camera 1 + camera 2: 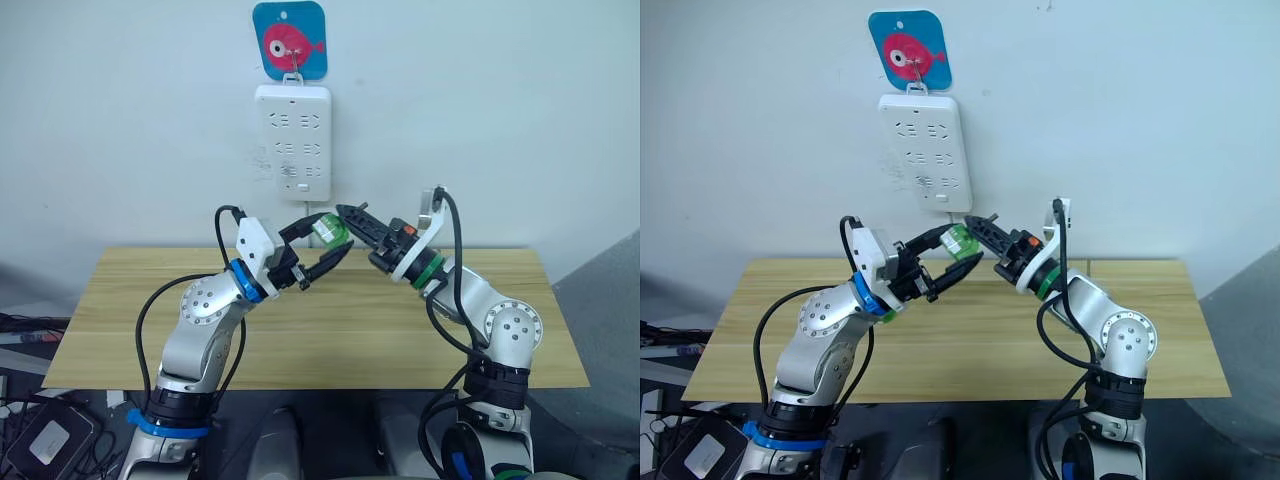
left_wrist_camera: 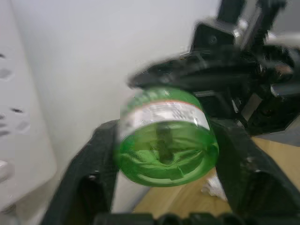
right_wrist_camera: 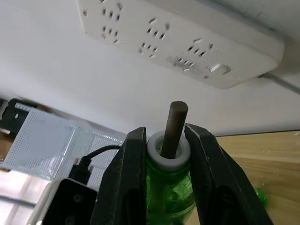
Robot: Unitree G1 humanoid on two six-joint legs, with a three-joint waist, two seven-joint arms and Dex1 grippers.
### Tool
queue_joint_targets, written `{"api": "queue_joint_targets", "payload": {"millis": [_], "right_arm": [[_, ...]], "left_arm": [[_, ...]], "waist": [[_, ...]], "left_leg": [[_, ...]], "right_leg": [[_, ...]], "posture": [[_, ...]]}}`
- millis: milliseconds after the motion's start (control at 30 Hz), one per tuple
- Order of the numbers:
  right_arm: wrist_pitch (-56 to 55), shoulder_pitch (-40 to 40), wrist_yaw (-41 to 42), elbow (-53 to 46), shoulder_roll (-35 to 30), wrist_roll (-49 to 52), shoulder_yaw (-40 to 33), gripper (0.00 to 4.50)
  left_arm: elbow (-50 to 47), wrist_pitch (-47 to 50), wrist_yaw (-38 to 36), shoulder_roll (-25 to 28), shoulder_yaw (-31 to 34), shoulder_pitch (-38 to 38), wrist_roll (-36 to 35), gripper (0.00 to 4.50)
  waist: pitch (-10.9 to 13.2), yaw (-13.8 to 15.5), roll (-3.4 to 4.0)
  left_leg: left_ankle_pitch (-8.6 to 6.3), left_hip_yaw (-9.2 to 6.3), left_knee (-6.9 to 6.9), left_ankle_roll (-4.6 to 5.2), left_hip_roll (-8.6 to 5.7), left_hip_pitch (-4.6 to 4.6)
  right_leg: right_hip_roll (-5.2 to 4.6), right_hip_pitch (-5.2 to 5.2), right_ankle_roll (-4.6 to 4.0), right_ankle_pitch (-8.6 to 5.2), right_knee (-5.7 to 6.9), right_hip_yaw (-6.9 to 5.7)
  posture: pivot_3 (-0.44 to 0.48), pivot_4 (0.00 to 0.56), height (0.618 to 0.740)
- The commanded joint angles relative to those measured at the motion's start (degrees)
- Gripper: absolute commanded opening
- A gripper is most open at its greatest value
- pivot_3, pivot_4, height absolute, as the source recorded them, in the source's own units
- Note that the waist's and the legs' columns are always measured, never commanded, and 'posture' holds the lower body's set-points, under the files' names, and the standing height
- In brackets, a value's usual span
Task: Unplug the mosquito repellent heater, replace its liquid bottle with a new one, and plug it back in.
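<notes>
A green liquid bottle [image 1: 330,231] hangs in the air above the wooden table [image 1: 330,345], just below the white power strip [image 1: 292,140] on the wall. My right gripper [image 3: 164,136] is shut on the bottle's white neck, and a brown wick sticks up between its fingers. My left gripper [image 2: 166,140] is open. Its two black fingers [image 2: 93,173] flank the bottle's round base [image 2: 166,140] closely from the other side. The mosquito repellent heater is out of view, and no socket on the strip holds it.
A blue card with a pink fish [image 1: 290,40] hangs above the strip. A small white object [image 2: 212,186] and a small green piece [image 3: 260,197] lie on the table under the grippers. A cable leaves the strip's lower end.
</notes>
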Motion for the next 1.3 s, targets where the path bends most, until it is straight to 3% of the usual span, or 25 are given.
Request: {"api": "queue_joint_targets", "payload": {"millis": [33,67,233,400,533,667,867,1033,1200,1300], "right_arm": [[-1.9,0.9,3.6,-2.1,-4.6,-3.4,2.3,0.83],[-3.2,1.4,5.5,-2.3,-7.2,-6.8,3.5,0.83],[-23.1,5.3,17.1,2.8,-19.3,-35.0,16.5,0.83],[-51.1,5.6,21.9,21.9,-21.2,-59.5,27.0,0.83],[-65.2,0.7,21.6,40.3,-17.4,-67.5,27.4,0.83],[-72.6,-4.5,21.6,55.2,-14.5,-70.6,25.5,0.83],[-77.9,-8.3,22.6,67.0,-12.6,-72.0,22.2,0.83],[-79.5,-7.3,25.0,66.9,-11.9,-70.9,19.8,2.57],[-77.0,-4.1,25.2,56.9,-12.6,-70.2,17.6,4.31],[-68.7,1.4,30.2,40.0,-15.3,-69.5,20.2,4.43]], "left_arm": [[-1.1,4.3,-0.7,3.9,1.3,1.5,-0.2,4.18],[-1.1,7.0,-1.4,6.1,1.4,2.2,-0.4,4.49],[-3.8,17.2,-3.4,13.8,2.0,6.5,-2.8,4.50],[-8.0,22.5,-3.3,16.1,1.7,8.8,-3.4,4.50],[-10.3,25.4,-3.0,16.0,1.9,9.3,-4.8,4.50],[-11.0,25.4,-2.0,15.2,2.4,9.4,-4.6,4.50],[-11.3,21.5,-1.9,14.0,1.5,9.7,-3.0,4.50],[-11.8,19.0,-0.8,12.6,1.5,11.2,-2.2,4.50],[-9.8,15.7,1.8,11.5,3.3,13.6,-0.3,4.50],[-7.9,14.5,7.1,9.0,7.2,18.4,0.7,4.50]], "waist": [[0.0,0.0,0.00],[0.0,0.0,0.00],[0.0,0.1,0.00],[0.0,0.2,-0.02],[0.1,0.3,-0.04],[0.1,0.6,-0.06],[0.1,1.2,-0.06],[0.1,1.1,-0.05],[0.1,1.1,-0.04],[0.1,1.1,-0.03]], "left_leg": [[0.00,-0.01,0.00,0.00,0.01,0.00],[0.00,-0.01,0.00,0.00,0.01,0.00],[0.00,0.03,-0.01,0.00,-0.02,-0.02],[0.00,0.09,-0.05,0.00,0.05,0.07],[0.00,0.19,-0.06,-0.01,0.08,0.11],[0.01,0.20,-0.06,-0.01,0.07,0.13],[0.00,0.16,-0.08,-0.02,0.02,0.11],[0.00,0.17,-0.09,-0.02,0.01,0.13],[0.00,0.16,-0.09,-0.01,0.02,0.15],[0.00,0.16,-0.10,-0.01,0.02,0.14]], "right_leg": [[0.01,0.00,0.00,0.00,0.00,0.00],[0.01,0.00,0.00,0.00,0.00,0.00],[-0.01,-0.02,0.05,-0.03,-0.08,0.02],[0.02,-0.03,0.19,-0.12,-0.06,0.05],[0.03,-0.03,0.09,-0.06,-0.05,0.12],[0.02,-0.02,0.00,0.00,-0.05,0.14],[-0.05,0.01,-0.01,0.00,-0.06,0.10],[-0.07,0.01,-0.01,0.00,-0.04,0.11],[-0.06,0.01,-0.01,0.00,-0.02,0.11],[-0.09,0.01,-0.01,0.00,-0.03,0.12]], "posture": [[-0.084,0.214,0.736],[-0.084,0.214,0.736],[-0.070,0.220,0.736],[-0.052,0.230,0.736],[-0.039,0.237,0.736],[-0.024,0.240,0.736],[-0.013,0.243,0.736],[-0.017,0.244,0.736],[-0.029,0.243,0.736],[-0.045,0.248,0.736]]}}
